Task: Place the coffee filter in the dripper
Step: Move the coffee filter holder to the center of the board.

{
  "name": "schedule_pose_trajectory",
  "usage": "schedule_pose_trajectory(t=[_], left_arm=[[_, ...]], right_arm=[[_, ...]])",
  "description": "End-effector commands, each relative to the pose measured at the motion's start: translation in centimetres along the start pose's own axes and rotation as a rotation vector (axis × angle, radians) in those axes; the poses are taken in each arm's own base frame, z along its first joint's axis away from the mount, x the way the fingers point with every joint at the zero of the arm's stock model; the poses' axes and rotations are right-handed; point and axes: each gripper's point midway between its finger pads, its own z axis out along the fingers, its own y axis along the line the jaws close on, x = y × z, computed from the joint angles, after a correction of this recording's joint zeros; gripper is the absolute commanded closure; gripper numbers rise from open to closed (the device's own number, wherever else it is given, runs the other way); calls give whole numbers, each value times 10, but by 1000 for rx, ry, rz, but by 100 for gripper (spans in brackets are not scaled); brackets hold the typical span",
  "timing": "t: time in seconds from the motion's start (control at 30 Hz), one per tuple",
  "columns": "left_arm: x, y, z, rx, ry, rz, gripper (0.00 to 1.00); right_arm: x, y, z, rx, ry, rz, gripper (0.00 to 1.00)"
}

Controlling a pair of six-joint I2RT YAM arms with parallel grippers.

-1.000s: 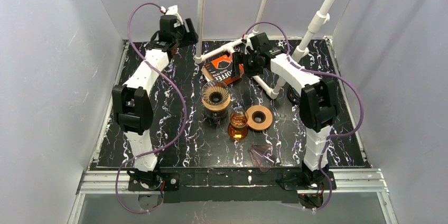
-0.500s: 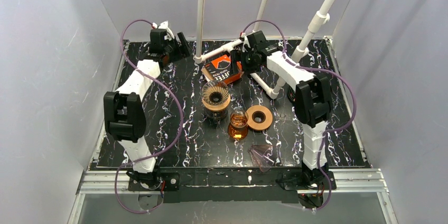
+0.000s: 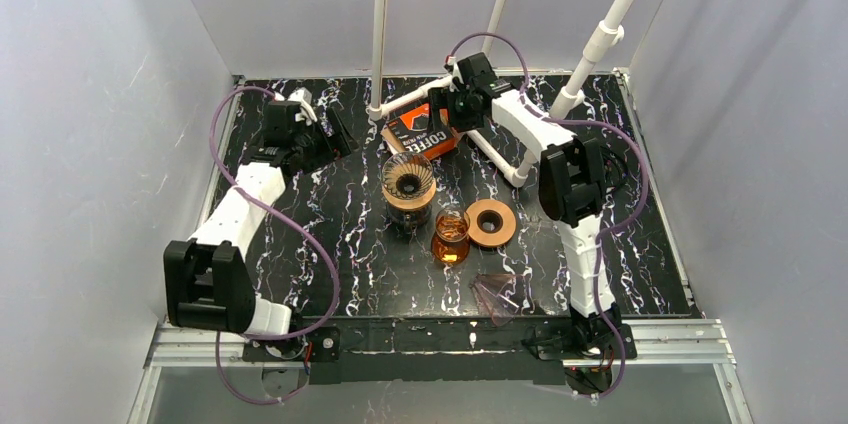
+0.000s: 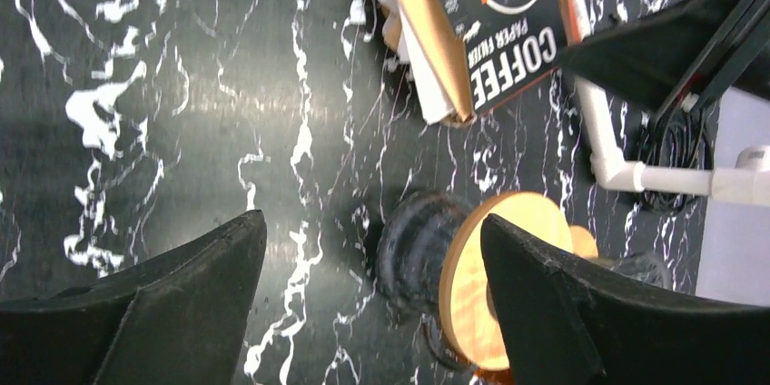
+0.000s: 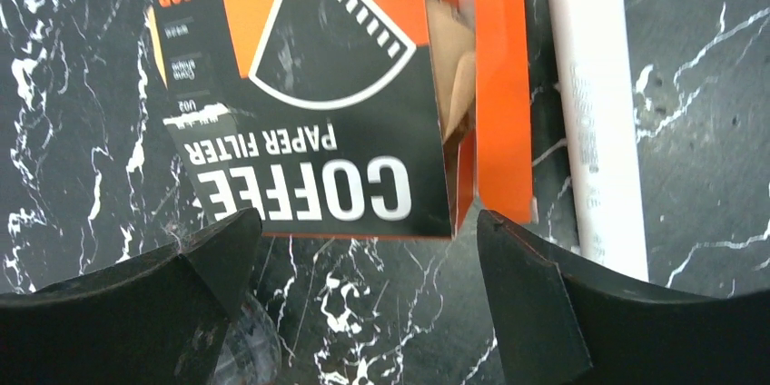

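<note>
Right pincer (image 5: 363,308): jaws spread wide, nothing gripped. We see it poised directly over the coffee filter box (image 5: 309,122), with its fingers (image 5: 136,312) framing the box's lower edge in the wrist view. We cannot tell whether they touch it.

The box lies flat on the bench (image 5: 73,131), and its lettering reads upside down from this wrist. One end of the box is open, and brown coffee filters (image 5: 457,76) show in the gap, inside the box. A white pipe (image 5: 595,103) runs just beside the box on that side.

Left pincer (image 4: 370,222): jaws also wide apart, nothing between them. It hangs over bare bench a short way to the left of the box. Its wrist view catches the open box end, with tan and white filter edges sticking out.

In the top view, the dripper (image 3: 408,182) stands upright mid-bench, just on the near side of the box. It is a glass cone on a wooden collar, and the cone looks dark inside. Neither pincer is at it.

An amber glass (image 3: 450,237) sits just beside the dripper, nearer the arm bases, and a wooden ring (image 3: 490,223) is right next to that. A clear cone-shaped piece (image 3: 497,294) lies near the front edge, apart from the rest.
</note>
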Motion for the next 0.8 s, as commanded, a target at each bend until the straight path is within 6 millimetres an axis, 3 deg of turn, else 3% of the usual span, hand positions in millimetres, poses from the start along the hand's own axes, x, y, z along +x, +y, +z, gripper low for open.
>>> schedule_pose_trajectory(t=[0.0, 0.33, 0.63, 0.77], left_arm=[[30, 2, -24, 10, 95, -15, 14], [61, 9, -40, 19, 146, -8, 13], [69, 16, -42, -5, 165, 2, 13], [72, 20, -39, -22, 178, -9, 13]], right_arm=[[-24, 3, 5, -9, -49, -7, 3], [-18, 24, 27, -126, -12, 3, 6], [8, 51, 36, -180, 49, -54, 26], [19, 56, 38, -212, 78, -73, 28]])
